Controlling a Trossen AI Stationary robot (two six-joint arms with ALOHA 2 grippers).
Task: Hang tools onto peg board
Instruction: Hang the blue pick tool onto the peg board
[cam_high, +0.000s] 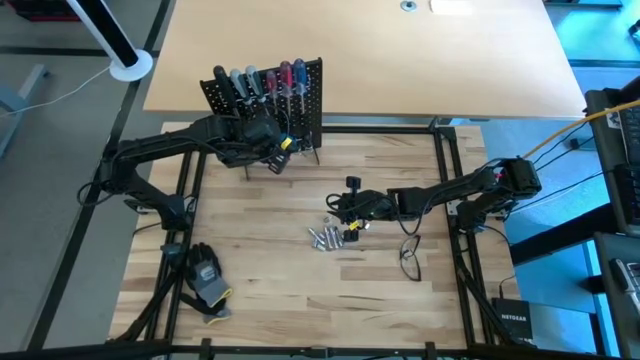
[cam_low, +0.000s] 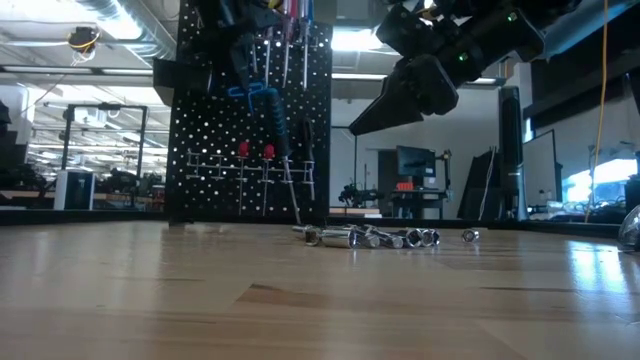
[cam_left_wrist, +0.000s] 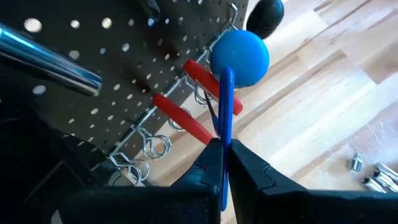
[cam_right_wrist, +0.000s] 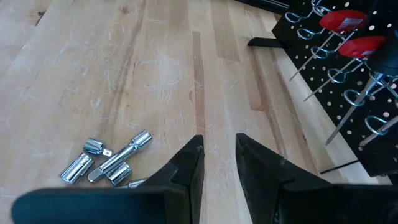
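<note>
A grey-black glove (cam_high: 205, 275) with yellow trim is seen lying on the wooden table (cam_high: 300, 290), near the left front corner. Behind it, the left arm is stretched toward the peg board (cam_high: 305, 105), which stands upright at the back edge of the table. The left gripper (cam_high: 268, 140) is placed directly in front of the board, and its fingers (cam_left_wrist: 249, 171) are closed on the thin blue loop-shaped handle of a tool. This tool is held close to the wire hooks of the board, beside two red-handled small screwdrivers (cam_left_wrist: 186, 118) that already hang there. Along the top of the board a row of screwdrivers (cam_high: 265, 78) with black, grey, red and blue handles is stored.

Near the middle of the table, a small group of silver metal bits (cam_high: 328, 237) is lying flat on the wood. The right gripper (cam_high: 350, 215) is held above the table just beside and behind these bits. Its fingers (cam_right_wrist: 186, 168) stand a little apart and nothing is gripped between them. A pair of dark-framed glasses lies on the table under the right arm.
</note>
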